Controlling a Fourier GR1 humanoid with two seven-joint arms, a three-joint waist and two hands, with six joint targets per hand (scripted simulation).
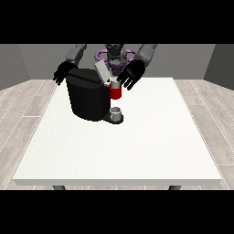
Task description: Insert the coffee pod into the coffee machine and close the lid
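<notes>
While the lid (102,71) stands raised, the robot hand at the view's right (130,76) hovers spread just beside the machine (87,98) on the surface (137,146); the pod sticks up out of the red holder, not yet fully seated, so next comes pressing it in, then the lid down

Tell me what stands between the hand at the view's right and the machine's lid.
The grey pod does, at the top of the red holder. The hand at the view's right hovers with fingers spread just beside the raised lid of the coffee machine, above its red holder.

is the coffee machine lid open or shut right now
Open: the grey lid stands tilted up above the coffee machine and its red pod holder.
</notes>
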